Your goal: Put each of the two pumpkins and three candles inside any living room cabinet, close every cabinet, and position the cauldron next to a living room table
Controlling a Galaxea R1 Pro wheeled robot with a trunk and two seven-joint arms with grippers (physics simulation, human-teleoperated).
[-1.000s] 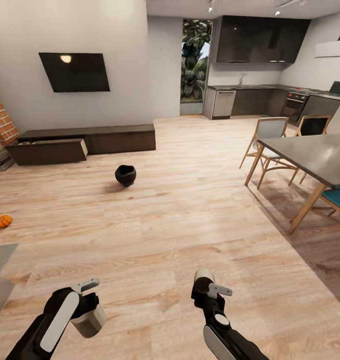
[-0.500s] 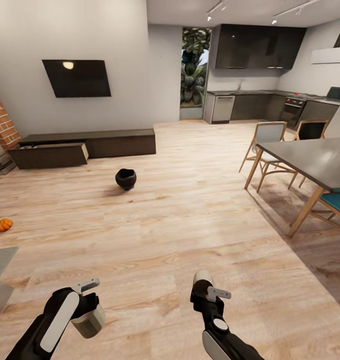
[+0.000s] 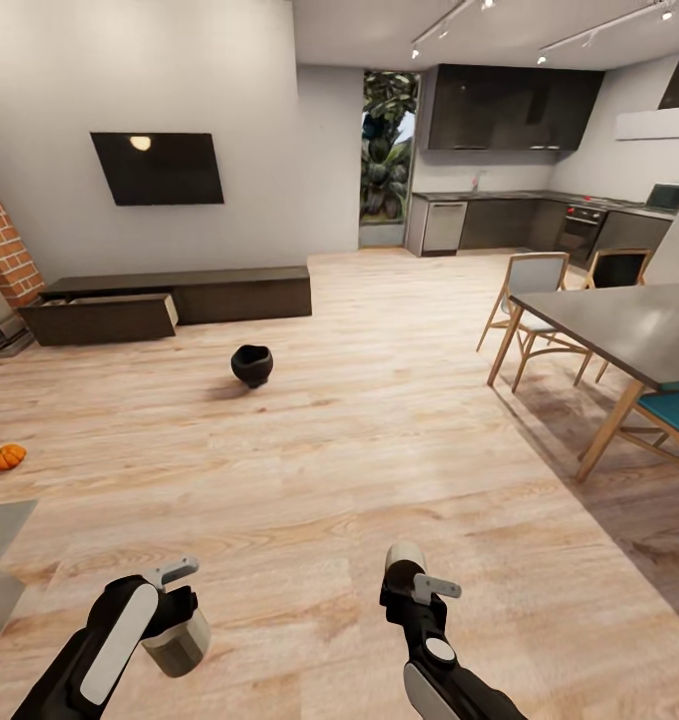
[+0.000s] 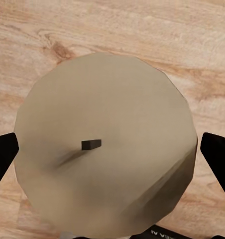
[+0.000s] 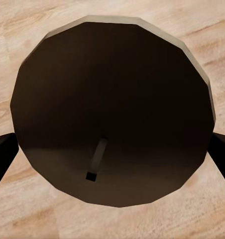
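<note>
Two candles ride in the grippers: left gripper (image 3: 174,610) pinches one candle (image 4: 105,149), right gripper (image 3: 419,575) pinches another (image 5: 112,114). Since a second ago, the view has lifted toward the cabinet (image 3: 169,300), its drawer (image 3: 99,318) open; delivery pending. Pumpkin (image 3: 5,457) and cauldron (image 3: 251,365) remain floor-bound.

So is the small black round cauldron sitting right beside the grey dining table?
No, the small black round cauldron stands alone on the pale wooden floor, well apart from the grey dining table at the right.
</note>
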